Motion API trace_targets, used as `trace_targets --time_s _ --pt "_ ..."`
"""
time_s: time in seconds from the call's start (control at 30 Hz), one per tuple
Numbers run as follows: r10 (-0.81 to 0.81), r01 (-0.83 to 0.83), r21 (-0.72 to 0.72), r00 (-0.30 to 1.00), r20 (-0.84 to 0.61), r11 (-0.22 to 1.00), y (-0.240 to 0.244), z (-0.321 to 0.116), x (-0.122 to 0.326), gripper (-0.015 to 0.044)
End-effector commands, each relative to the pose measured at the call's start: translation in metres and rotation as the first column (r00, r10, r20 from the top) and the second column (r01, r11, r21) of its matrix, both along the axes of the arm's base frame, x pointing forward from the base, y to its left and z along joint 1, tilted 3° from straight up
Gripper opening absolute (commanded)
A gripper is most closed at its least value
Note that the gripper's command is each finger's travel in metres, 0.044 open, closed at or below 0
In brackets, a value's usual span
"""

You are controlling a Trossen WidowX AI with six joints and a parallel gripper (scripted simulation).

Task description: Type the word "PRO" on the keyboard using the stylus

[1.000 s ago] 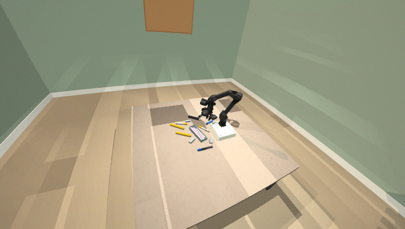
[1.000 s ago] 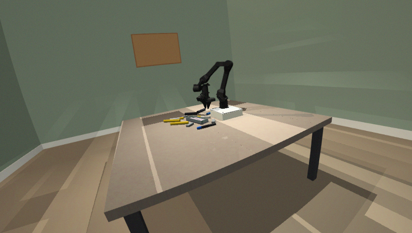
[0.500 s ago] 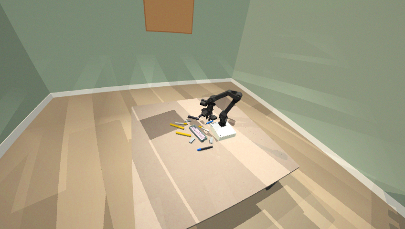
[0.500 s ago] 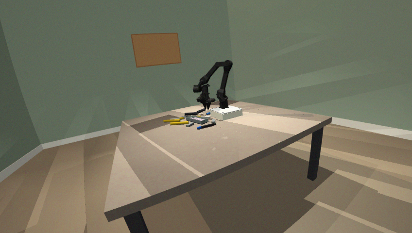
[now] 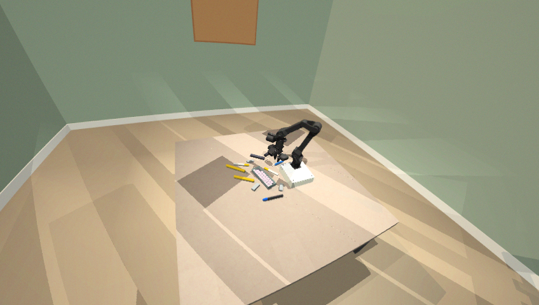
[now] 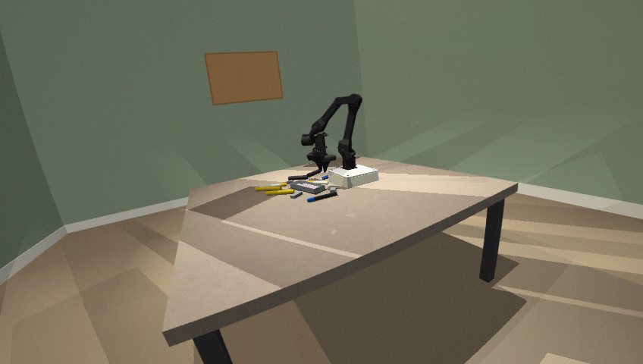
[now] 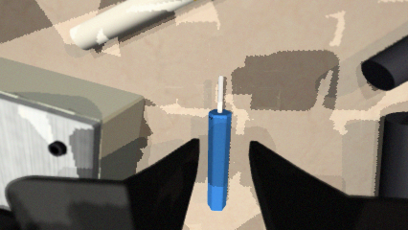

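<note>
A blue stylus [image 7: 218,158] [image 5: 279,162] [image 6: 324,177] with a thin white tip lies on the desk close to the arm's base. In the wrist view its tip points to the top of the picture. My gripper [image 7: 224,146] [image 5: 277,159] [image 6: 323,170] is partly open and empty, pointing down above the stylus. In the wrist view the stylus shows between the two fingertips, with a gap on either side. The keyboard [image 5: 263,177] [image 6: 307,186], a dark case with pale pink keys, lies in front of the base. Its letters are too small to read.
The white base box [image 5: 297,174] [image 7: 57,129] stands close beside the stylus. A white marker [image 7: 124,24] and two dark cylinders [image 7: 395,67] [image 7: 397,158] lie around it. Yellow sticks [image 5: 243,178] [image 6: 279,192], small grey blocks [image 5: 255,187] and a black-and-blue marker [image 5: 274,197] [image 6: 324,196] lie around the keyboard.
</note>
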State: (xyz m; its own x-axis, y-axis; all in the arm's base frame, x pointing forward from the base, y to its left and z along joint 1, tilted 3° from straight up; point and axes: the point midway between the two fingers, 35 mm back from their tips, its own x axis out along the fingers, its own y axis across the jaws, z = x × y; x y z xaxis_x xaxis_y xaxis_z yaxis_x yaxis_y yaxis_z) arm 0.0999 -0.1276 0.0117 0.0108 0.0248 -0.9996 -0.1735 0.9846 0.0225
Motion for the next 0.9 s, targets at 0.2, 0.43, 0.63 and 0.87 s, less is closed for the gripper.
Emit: trace_targets --time_s 0.2,0.43,0.63,0.87 --pt "0.001 -0.001 0.008 1.0 -0.011 1.0 0.002 -0.007 -0.002 0.015" --pt "0.001 -0.001 0.008 1.0 -0.011 1.0 0.003 -0.01 -0.002 0.015" --pt "0.001 -0.001 0.008 1.0 -0.011 1.0 0.003 -0.013 -0.002 0.015" --pt "0.001 -0.001 0.008 1.0 -0.011 1.0 0.003 -0.015 -0.002 0.015"
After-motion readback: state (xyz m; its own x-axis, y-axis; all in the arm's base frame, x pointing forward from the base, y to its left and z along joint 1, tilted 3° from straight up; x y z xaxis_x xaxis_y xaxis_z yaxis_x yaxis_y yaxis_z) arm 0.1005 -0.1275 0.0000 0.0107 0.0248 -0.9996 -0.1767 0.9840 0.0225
